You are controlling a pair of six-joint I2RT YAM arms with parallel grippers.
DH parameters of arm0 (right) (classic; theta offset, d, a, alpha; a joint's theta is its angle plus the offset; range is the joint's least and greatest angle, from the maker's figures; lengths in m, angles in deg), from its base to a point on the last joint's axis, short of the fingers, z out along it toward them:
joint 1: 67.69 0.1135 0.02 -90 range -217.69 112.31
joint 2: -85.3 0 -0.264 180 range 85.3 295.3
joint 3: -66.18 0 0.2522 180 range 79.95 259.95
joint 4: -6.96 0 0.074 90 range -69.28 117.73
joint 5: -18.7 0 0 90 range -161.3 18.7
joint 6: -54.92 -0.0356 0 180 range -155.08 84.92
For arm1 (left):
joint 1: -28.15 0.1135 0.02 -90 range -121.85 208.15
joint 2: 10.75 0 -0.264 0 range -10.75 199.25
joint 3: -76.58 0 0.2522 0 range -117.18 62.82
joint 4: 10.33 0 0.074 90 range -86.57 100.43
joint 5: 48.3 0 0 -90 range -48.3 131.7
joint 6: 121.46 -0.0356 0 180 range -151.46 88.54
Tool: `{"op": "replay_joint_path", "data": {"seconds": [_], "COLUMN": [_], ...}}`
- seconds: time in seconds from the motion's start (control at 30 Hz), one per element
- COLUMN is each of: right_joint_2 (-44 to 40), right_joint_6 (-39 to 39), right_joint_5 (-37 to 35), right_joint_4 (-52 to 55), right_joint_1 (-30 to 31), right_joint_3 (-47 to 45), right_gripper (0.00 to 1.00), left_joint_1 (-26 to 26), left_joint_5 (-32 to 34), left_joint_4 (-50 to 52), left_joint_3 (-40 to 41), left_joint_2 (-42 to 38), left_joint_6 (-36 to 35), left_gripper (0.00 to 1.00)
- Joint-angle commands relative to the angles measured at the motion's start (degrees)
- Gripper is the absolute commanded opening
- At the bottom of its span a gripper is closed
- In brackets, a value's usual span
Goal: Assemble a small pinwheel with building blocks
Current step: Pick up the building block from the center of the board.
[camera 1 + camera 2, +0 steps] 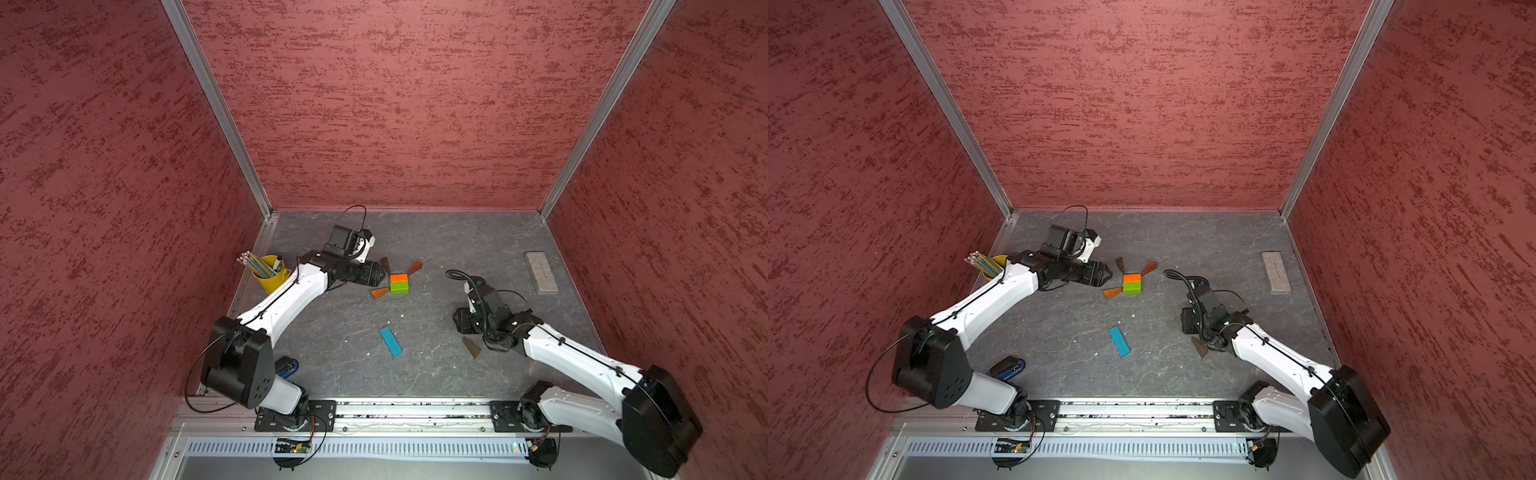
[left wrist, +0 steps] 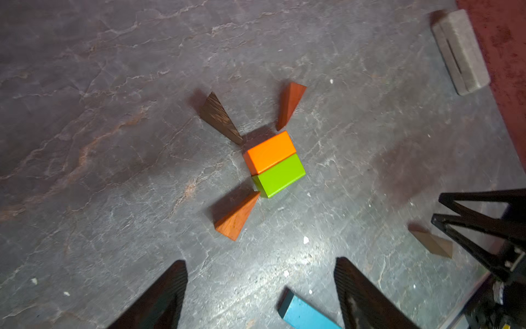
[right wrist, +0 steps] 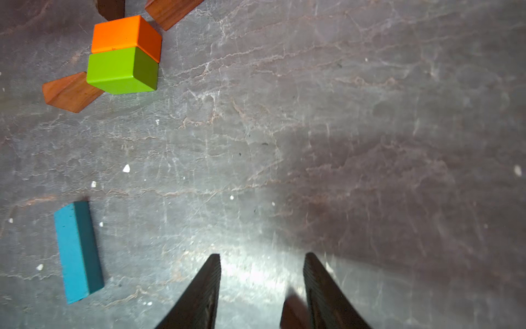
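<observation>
Orange block point(image 2: 270, 152), lime-green block point(image 2: 280, 175), blue bar point(image 3: 76, 250), dark-brown grained wedge point(image 2: 220, 118); grey veined tabletop point(image 2: 113, 85) (the walls point(image 1: 374, 104): mottled red).

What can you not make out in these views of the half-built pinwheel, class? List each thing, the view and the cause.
- Loose dark brown wooden wedge: partly behind the right arm in both top views; a blurred scrap at the right wrist view's edge, so contact with the right tool is unclear.
- Blue wooden bar: cut off by the left wrist view's edge.
- Yellow pencil cup: half hidden behind the left arm in a top view.
</observation>
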State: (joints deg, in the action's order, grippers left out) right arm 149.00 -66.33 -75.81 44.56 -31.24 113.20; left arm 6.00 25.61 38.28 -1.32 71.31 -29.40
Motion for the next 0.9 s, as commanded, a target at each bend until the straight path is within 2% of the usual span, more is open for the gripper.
{"op": "replay_joint_path", "data": {"seconds": [0.0,0.2,0.33,0.47,0.57,0.87], "right_joint_2": [-1.1,-4.9,-5.1,-2.8,-2.0,-6.0], "right_joint_6": [-10.5,-19.1,-20.3,-21.7,-23.8,-25.8], "right_joint_5": [-5.9,-8.4,-7.7,-9.3,-13.1,-16.0], "right_joint_4": [8.1,13.1,11.6,13.0,16.8,20.9], "right_joint_1": [3.2,8.4,10.6,12.1,13.6,14.4], "right_joint_3": [-0.5,-2.5,-4.4,-3.6,-2.2,-2.0], "right_gripper": [0.49,0.47,0.47,0.46,0.47,0.50], "left_joint_1": [-2.2,-4.7,-4.1,-4.0,-4.1,-4.0], "left_joint_5": [-3.8,-5.3,-6.1,-6.8,-6.8,-7.7], "left_joint_4": [-1.2,4.7,2.3,1.7,1.9,1.0], "left_joint_3": [2.9,4.8,8.5,8.0,7.9,7.7], "left_joint_2": [-4.0,-11.7,-16.3,-16.3,-15.7,-14.5], "left_joint_6": [-2.7,-5.9,-7.0,-6.2,-6.0,-5.5], "left_gripper": [1.00,1.00,1.00,1.00,1.00,1.00]}}
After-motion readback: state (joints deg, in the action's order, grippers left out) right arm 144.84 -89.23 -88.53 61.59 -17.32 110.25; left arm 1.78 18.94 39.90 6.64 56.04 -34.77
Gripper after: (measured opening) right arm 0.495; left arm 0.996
